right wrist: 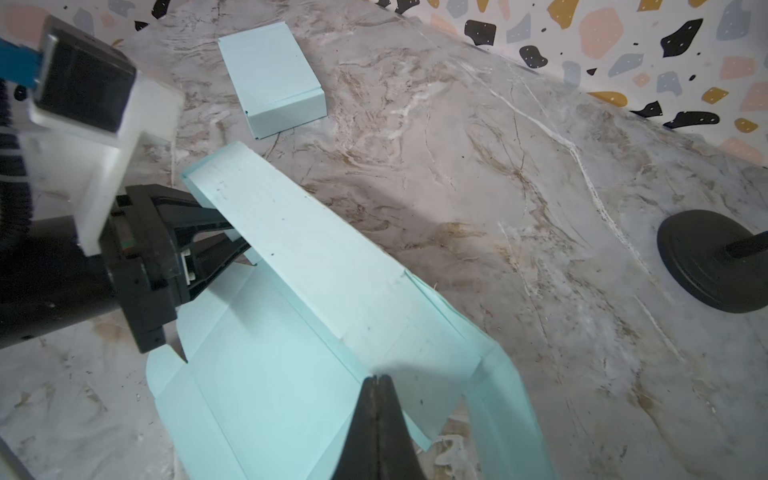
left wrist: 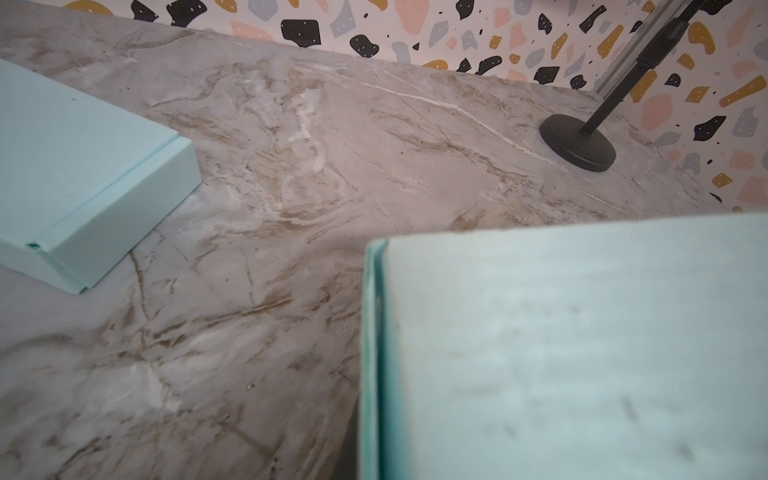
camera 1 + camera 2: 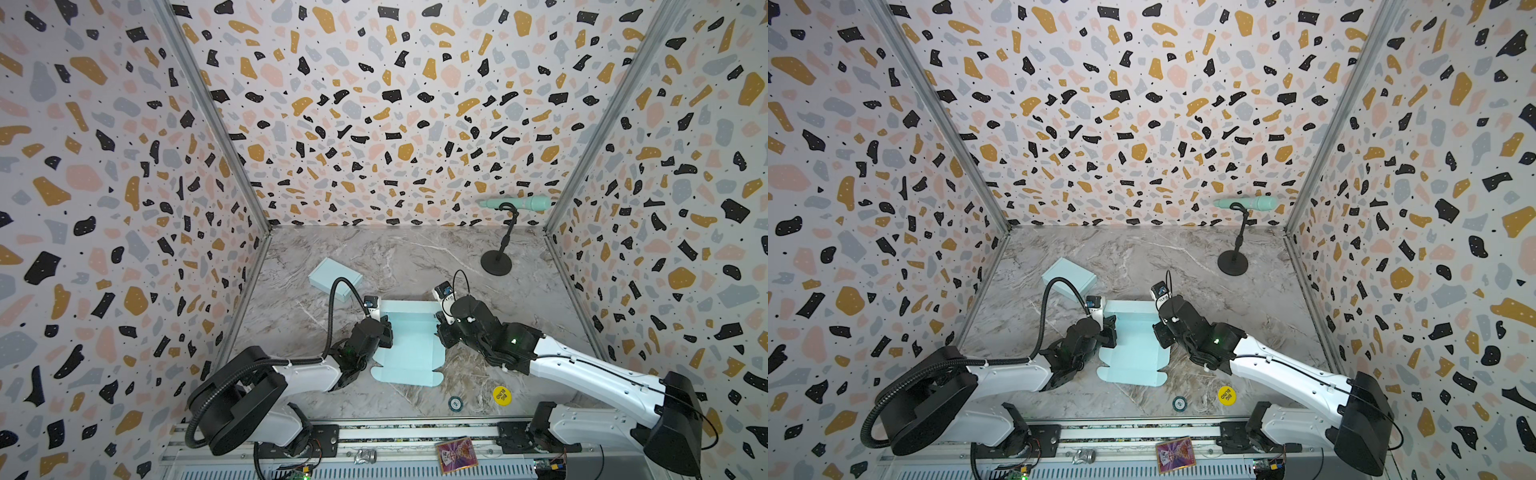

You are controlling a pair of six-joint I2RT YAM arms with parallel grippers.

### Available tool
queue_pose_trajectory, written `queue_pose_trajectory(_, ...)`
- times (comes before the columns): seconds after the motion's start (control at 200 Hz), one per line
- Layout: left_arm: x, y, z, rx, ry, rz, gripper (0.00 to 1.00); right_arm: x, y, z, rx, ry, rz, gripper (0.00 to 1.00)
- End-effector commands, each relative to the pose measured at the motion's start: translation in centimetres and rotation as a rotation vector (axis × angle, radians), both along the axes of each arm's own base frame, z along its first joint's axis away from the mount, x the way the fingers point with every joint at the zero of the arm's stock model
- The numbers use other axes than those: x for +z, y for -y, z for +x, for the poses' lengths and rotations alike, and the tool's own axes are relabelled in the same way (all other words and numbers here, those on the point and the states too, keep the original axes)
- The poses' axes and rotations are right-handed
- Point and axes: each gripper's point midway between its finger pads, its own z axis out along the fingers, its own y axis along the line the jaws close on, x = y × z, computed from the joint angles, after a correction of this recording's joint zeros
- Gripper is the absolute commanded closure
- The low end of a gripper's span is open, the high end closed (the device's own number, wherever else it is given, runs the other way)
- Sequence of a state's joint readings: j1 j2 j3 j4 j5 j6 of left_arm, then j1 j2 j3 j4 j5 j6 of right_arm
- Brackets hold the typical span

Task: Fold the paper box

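Note:
The paper box (image 3: 409, 349) (image 3: 1133, 351) is a pale mint die-cut sheet, partly folded, lying mid-table in both top views. Its far wall stands raised (image 1: 299, 249), and a side flap curls up on the right. My left gripper (image 3: 390, 328) (image 1: 239, 239) is shut on the left end of that raised wall. In the left wrist view the paper box (image 2: 573, 345) fills the near corner and hides the jaws. My right gripper (image 3: 438, 332) (image 1: 376, 379) is shut, its tip over the inner face by the right flap. No paper shows between its fingers.
A folded mint box (image 3: 336, 277) (image 2: 83, 178) (image 1: 272, 77) lies at the back left. A black microphone stand (image 3: 496, 262) (image 1: 710, 262) stands at the back right. A yellow disc (image 3: 501, 395) and a small round token (image 3: 455, 403) lie near the front edge.

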State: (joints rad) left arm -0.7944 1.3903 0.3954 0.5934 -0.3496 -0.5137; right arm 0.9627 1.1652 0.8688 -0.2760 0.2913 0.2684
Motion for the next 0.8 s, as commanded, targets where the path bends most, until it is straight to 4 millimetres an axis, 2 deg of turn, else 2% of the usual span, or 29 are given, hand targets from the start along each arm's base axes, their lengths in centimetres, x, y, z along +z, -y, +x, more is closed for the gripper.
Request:
queue_pose_trajectory(0.0, 1.6, 0.5, 0.1, -0.001, 0.028, -0.053, 1.00, 0.2, -0.2, 0.6, -0.016, 0.030, 0.015, 1.00)
queue_pose_trajectory(0.22, 3.0, 1.0, -0.7, -0.046, 0.048, -0.120, 1.00, 1.6, -3.3, 1.3, 0.084, 0.061, 0.105, 1.00)
queue_pose_trajectory(0.325, 3.6, 0.8, -0.8, -0.043, 0.045, -0.138, 1.00, 3.5, -3.8, 1.0, 0.145, 0.117, 0.166, 1.00)
queue_pose_trajectory(0.37, 4.0, 0.7, -0.8, -0.034, 0.045, -0.138, 1.00, 5.1, -3.5, 0.5, 0.171, 0.171, 0.206, 1.00)
queue_pose_trajectory(0.426, 4.4, 0.3, -0.6, -0.024, 0.039, -0.129, 1.00, 6.9, -2.7, -0.3, 0.198, 0.233, 0.271, 1.00)
queue_pose_trajectory(0.491, 4.9, -0.2, -0.4, -0.016, 0.033, -0.127, 1.00, 8.9, -1.0, -1.1, 0.200, 0.304, 0.353, 0.93)
queue_pose_trajectory(0.571, 6.0, -0.7, 0.0, -0.024, 0.033, -0.152, 1.00, 10.3, 1.5, -2.1, 0.184, 0.365, 0.467, 0.87)
queue_pose_trajectory(0.671, 7.9, -1.4, 0.2, -0.040, 0.052, -0.207, 1.00, 10.4, 4.6, -3.1, 0.145, 0.424, 0.603, 0.83)
queue_pose_trajectory(0.796, 10.1, -2.3, 0.3, -0.044, 0.074, -0.242, 1.00, 9.2, 6.6, -3.4, 0.123, 0.435, 0.732, 0.79)
